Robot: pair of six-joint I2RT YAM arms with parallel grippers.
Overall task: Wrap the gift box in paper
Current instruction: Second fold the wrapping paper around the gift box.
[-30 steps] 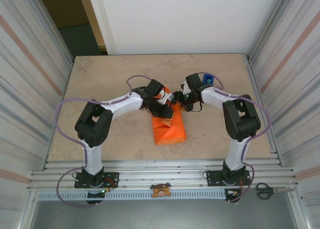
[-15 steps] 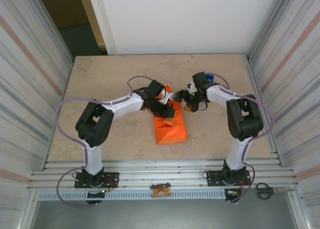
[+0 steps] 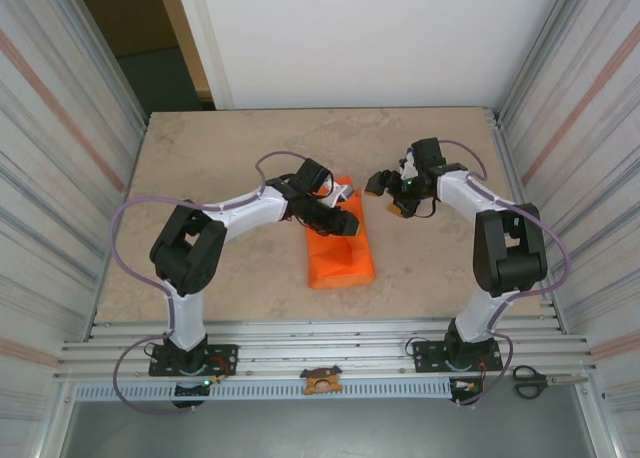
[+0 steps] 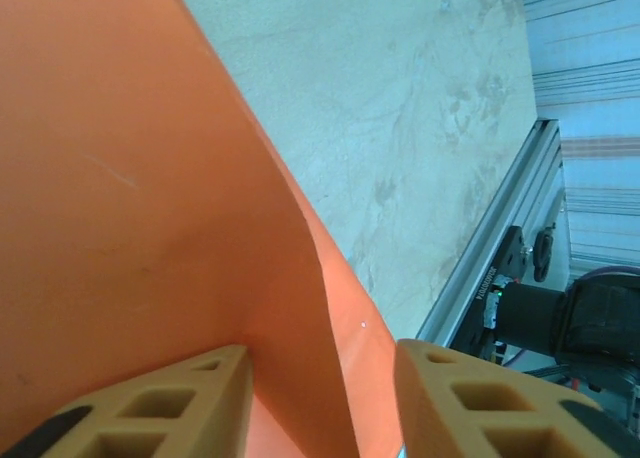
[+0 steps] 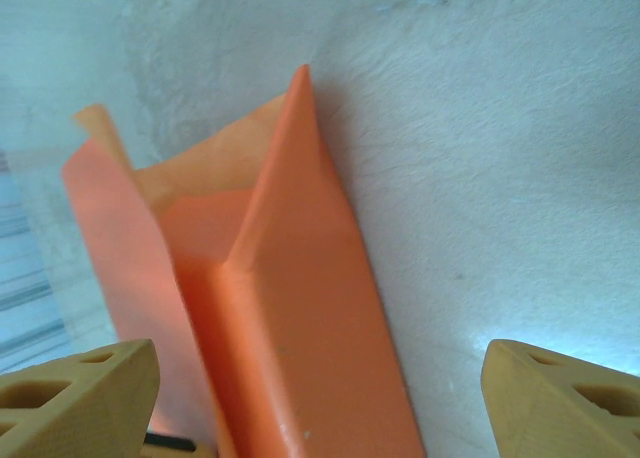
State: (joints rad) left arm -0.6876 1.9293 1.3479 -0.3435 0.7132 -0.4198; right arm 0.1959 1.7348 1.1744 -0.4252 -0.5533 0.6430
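Note:
The paper (image 3: 338, 260) is folded into an orange parcel in the middle of the table, and the gift box is hidden inside it. My left gripper (image 3: 340, 221) sits over the parcel's far end. In the left wrist view its fingers (image 4: 165, 413) stand apart, astride a raised fold of paper (image 4: 130, 178), and the left gripper (image 4: 320, 403) is open. My right gripper (image 3: 388, 192) hovers to the right of the parcel's far end, clear of it. The right wrist view shows the right gripper (image 5: 320, 383) wide open, with the paper (image 5: 300, 328) and its pointed far flap below it.
The tan table (image 3: 200, 158) has bare room on the left, at the back and to the right of the parcel. Striped curtains close in both sides. Scissors (image 3: 530, 381) and a small brown object (image 3: 322, 380) lie on the front rail.
The left jaws, pinched shut on the paper before, now stand apart. The right gripper has drawn back to the right, away from the parcel. The far flap lies flatter.

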